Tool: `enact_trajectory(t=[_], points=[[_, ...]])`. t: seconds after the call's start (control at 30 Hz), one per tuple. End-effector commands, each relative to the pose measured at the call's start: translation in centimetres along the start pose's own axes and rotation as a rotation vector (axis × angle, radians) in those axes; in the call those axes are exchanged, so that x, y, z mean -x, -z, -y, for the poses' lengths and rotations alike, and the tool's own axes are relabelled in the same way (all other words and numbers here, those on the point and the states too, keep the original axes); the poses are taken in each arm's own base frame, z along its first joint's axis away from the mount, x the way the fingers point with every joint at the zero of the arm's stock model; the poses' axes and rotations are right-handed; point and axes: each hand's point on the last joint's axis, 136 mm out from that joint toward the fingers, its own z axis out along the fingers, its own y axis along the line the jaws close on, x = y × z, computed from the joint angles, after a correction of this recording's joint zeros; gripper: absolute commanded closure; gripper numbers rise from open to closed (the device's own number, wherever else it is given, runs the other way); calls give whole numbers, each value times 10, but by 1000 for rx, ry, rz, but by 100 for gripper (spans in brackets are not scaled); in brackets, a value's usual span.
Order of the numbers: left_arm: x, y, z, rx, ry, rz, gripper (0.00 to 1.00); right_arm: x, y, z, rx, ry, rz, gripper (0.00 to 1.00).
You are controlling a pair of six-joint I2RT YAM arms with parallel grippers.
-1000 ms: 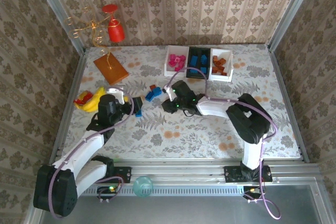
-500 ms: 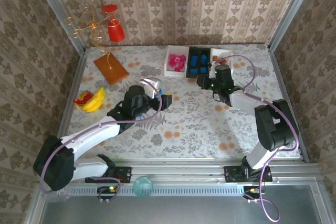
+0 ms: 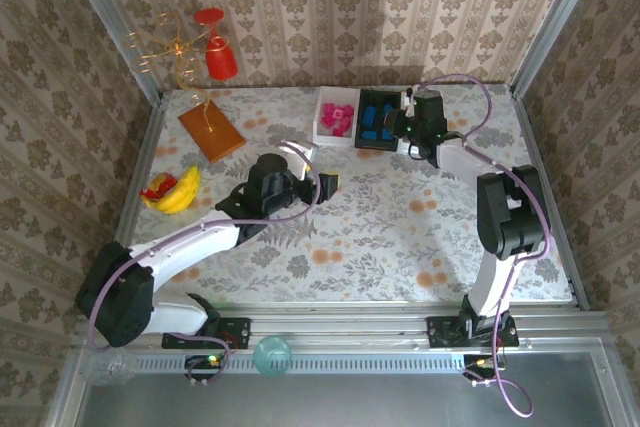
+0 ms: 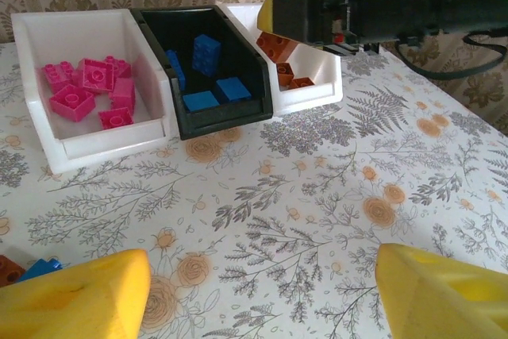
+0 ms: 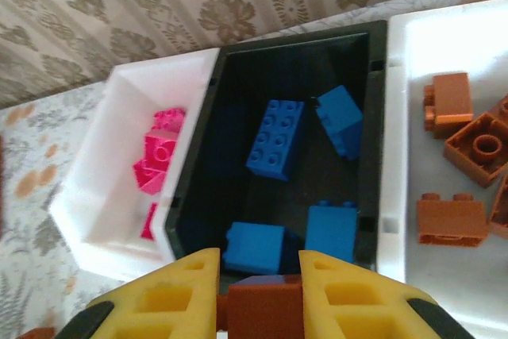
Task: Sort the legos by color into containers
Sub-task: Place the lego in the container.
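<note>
My right gripper (image 5: 255, 269) (image 3: 405, 133) is shut on a brown-orange lego (image 5: 266, 309), held just above the near wall of the black tray (image 5: 198, 148) (image 3: 375, 119) of blue bricks (image 5: 275, 138). Left of that tray is the white tray (image 5: 87, 188) (image 3: 335, 119) with pink bricks (image 5: 157, 156). On its right, another white tray (image 5: 405, 77) holds brown-orange bricks (image 5: 451, 218). My left gripper (image 4: 262, 299) (image 3: 328, 184) hangs open over bare tablecloth, short of the trays. Beside its left finger (image 4: 75, 299) lie a loose brown brick (image 4: 8, 267) and a blue one (image 4: 40, 267).
A yellow banana toy (image 3: 175, 190) lies at the table's left edge. An orange-brown square board (image 3: 210, 130) sits behind it, with a red glass on a wire stand (image 3: 215, 57) at the back left. Patterned walls close in the table on three sides.
My right gripper has travelled from the middle of the table back to the trays with the brown-orange brick. My left arm has swung right, toward the table's middle.
</note>
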Motion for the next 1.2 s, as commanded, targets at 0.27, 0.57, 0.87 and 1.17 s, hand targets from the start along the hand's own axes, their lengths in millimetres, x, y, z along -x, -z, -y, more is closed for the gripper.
enact_trajectory(t=[0.27, 0.57, 0.87, 1.17], points=[[-6, 25, -11, 63, -52, 21, 24, 16, -18, 69, -198, -23, -18, 76], [-12, 27, -17, 82, -45, 15, 23, 15, -18, 107, -320, 16, -65, 65], [-32, 46, -60, 201, 63, -29, 23, 38, 15, 58, -144, 32, 25, 40], [-76, 75, -129, 311, 331, -69, 23, -37, 45, -83, 166, 236, -40, 31]])
